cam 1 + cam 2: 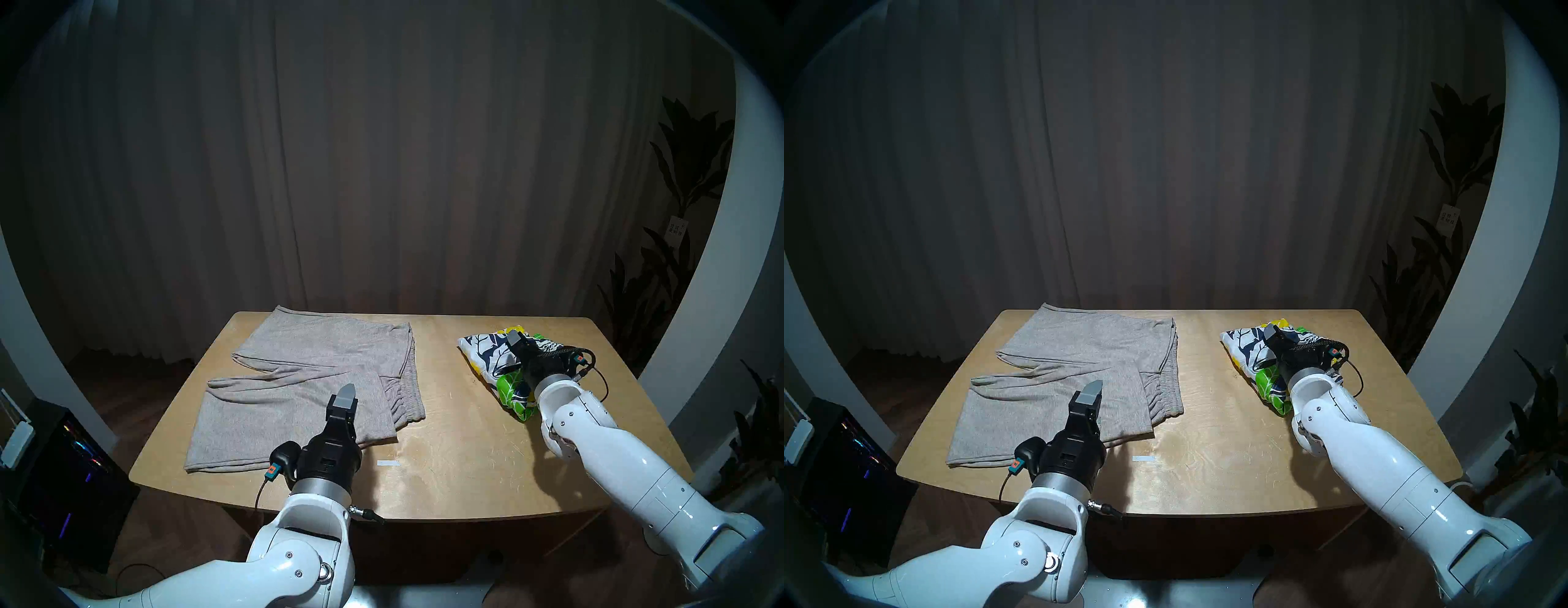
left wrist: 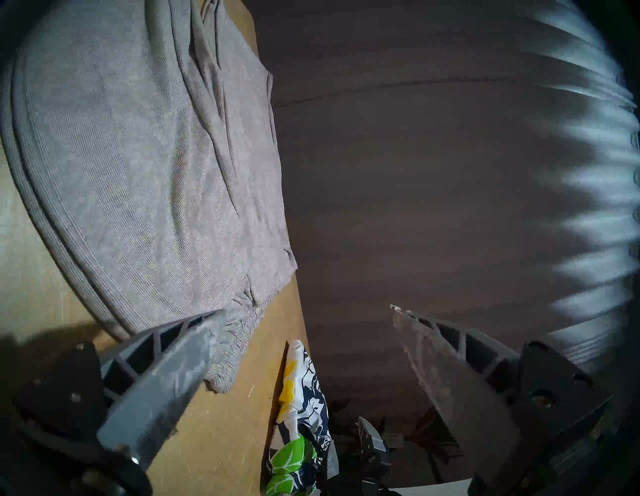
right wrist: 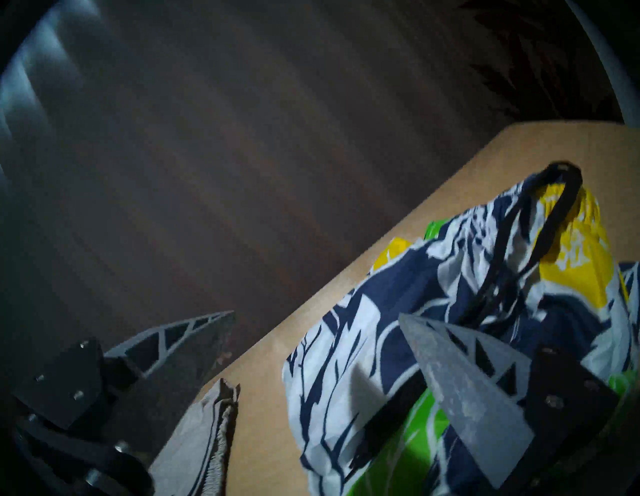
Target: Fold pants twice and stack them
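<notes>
Two garments are counted on one table (image 1: 445,475): one pair of grey-beige knit pants (image 1: 297,382) and one pair of floral shorts (image 1: 488,356). One small white strip (image 1: 388,463) is seen on the bare wood. Two robot arms are counted, each ending in one end effector: the left end effector (image 1: 347,392) and the right end effector (image 1: 514,339), two fingers apiece. One curtain (image 1: 382,170) is seen behind, and two leafy plants (image 1: 687,170) are made out at the right.

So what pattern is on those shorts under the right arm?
The floral shorts: navy branches on white, with yellow and green patches. Right wrist view shows it best.
</notes>
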Controlling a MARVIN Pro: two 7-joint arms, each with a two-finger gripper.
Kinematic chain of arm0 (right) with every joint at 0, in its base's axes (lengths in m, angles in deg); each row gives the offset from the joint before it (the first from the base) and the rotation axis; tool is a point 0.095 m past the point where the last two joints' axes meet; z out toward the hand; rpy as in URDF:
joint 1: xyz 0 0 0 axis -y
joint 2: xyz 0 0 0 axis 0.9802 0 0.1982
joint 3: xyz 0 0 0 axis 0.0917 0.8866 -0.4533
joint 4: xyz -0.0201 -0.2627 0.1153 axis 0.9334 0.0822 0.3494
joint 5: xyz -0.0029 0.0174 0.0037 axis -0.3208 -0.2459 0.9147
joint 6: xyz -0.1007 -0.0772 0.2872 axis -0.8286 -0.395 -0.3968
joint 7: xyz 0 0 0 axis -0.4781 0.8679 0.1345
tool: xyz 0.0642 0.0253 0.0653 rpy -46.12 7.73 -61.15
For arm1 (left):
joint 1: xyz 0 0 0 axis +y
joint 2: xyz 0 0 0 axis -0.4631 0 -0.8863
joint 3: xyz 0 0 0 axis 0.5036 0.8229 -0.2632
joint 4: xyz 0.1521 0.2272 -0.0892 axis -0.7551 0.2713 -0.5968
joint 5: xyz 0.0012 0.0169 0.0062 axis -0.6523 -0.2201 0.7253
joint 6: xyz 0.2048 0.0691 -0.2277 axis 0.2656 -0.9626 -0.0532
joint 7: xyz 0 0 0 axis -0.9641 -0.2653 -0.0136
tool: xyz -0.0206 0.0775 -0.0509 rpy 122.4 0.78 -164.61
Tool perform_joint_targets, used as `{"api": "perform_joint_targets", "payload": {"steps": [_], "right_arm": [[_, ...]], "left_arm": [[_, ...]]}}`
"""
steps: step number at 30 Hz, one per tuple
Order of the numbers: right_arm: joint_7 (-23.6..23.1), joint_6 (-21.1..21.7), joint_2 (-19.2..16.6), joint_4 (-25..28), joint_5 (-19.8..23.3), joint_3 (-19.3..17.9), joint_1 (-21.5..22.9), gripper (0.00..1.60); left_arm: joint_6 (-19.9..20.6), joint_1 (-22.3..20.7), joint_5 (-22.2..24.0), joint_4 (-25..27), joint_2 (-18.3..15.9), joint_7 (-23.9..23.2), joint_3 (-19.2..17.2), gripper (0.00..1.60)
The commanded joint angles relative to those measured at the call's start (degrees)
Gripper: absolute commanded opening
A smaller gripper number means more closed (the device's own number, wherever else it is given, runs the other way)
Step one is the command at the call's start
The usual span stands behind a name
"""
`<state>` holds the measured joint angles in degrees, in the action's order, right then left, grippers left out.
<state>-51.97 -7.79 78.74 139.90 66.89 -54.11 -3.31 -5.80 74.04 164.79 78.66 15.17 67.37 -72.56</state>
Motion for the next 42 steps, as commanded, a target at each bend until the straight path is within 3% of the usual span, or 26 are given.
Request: {"api": "perform_joint_targets", "payload": {"steps": [1, 6, 18, 32, 42], "right_arm": [[6.0, 4.6, -1.2, 4.2, 4.9, -1.9, 0.8, 1.6], [10.5, 7.2, -1.4, 4.7, 7.7, -1.9, 0.6, 1.6], [13.8, 10.4, 3.0, 4.4, 11.2, 1.5, 1.8, 1.6], [15.8, 10.1, 6.8, 4.1, 12.0, 4.8, 4.0, 1.6], [16.2, 7.0, 8.3, 4.5, 10.9, 5.5, 4.9, 1.6]], "left_arm": [[-0.5, 0.8, 1.1, 0.9, 0.4, -2.7, -0.8, 1.6], [-0.5, 1.5, 2.5, 0.3, 0.5, -4.3, -1.3, 1.6], [-1.1, 1.7, 3.4, -0.2, 0.7, -4.7, -1.3, 1.6], [-2.9, 3.8, 3.7, 0.6, -0.3, -5.6, -2.0, 1.6], [-3.6, 4.8, 3.9, 1.5, -1.2, -6.3, -2.6, 1.6]]}}
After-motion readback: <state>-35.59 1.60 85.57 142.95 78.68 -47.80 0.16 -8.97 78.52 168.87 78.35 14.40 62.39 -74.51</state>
